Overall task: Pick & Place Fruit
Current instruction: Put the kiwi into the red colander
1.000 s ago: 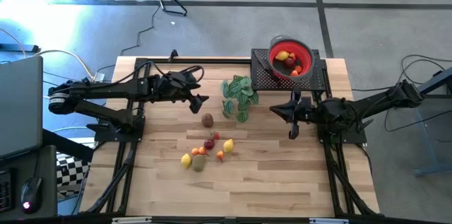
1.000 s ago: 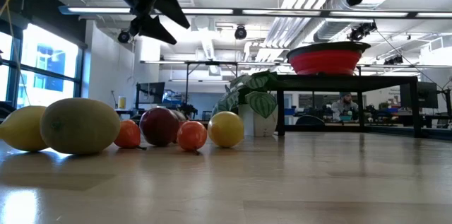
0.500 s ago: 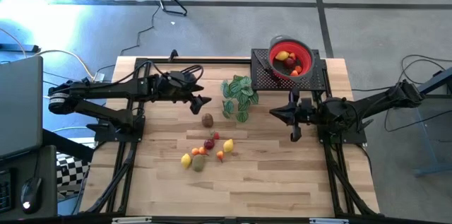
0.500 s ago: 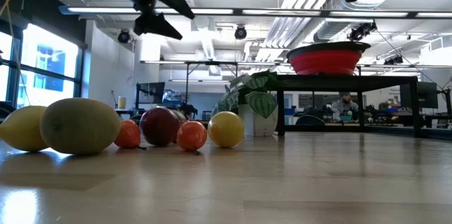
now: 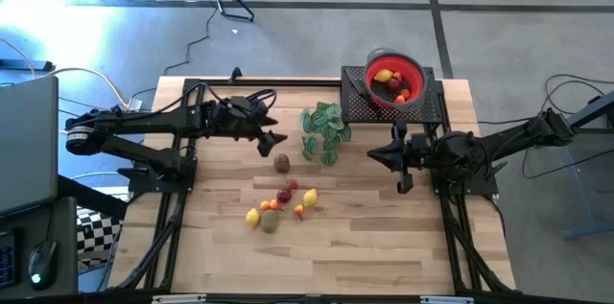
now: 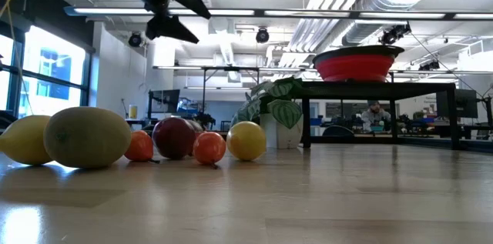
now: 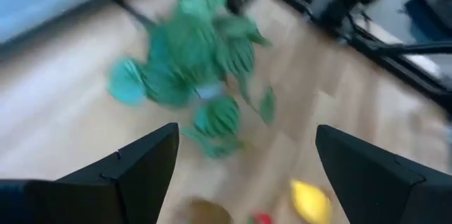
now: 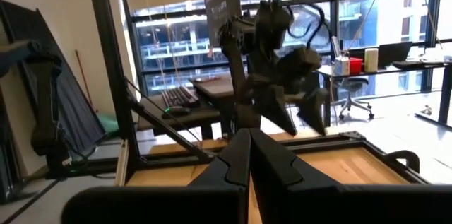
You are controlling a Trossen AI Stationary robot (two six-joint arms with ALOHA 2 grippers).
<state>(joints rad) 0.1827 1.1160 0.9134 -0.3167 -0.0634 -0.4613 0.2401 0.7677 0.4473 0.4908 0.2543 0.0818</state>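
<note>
A: Above the table [image 5: 384,246], near its back-left part, the left gripper [image 5: 272,138] hangs with fingers spread wide and nothing between them. Below and just ahead of it lies the brown fruit [image 5: 282,162]

B: And the rest of the fruit?

A: A loose cluster [image 5: 280,206] sits mid-table: two lemons, red and orange pieces, a brown-green one, some touching. A few more lie in the red bowl [image 5: 418,76] on the black stand at the back

B: What worries you?

A: The plant [image 5: 323,131]. It stands just beside the brown fruit, and the wrist view shows its leaves [image 7: 191,54] filling the space ahead of the fingers [image 7: 134,167]. I judge a descent drifting that way could snag a leaf or knock the sprig over

B: Anything else?

A: Round toy fruit rolls. An off-centre close could squirt the brown piece toward the cluster, and in the cluster itself, wide fingers may nudge neighbours apart

B: The right arm?

A: Right gripper [image 5: 376,155] waits near the stand, fingers pressed together, empty. Carrying fruit to the bowl crosses near it, so a clash seems possible
</note>
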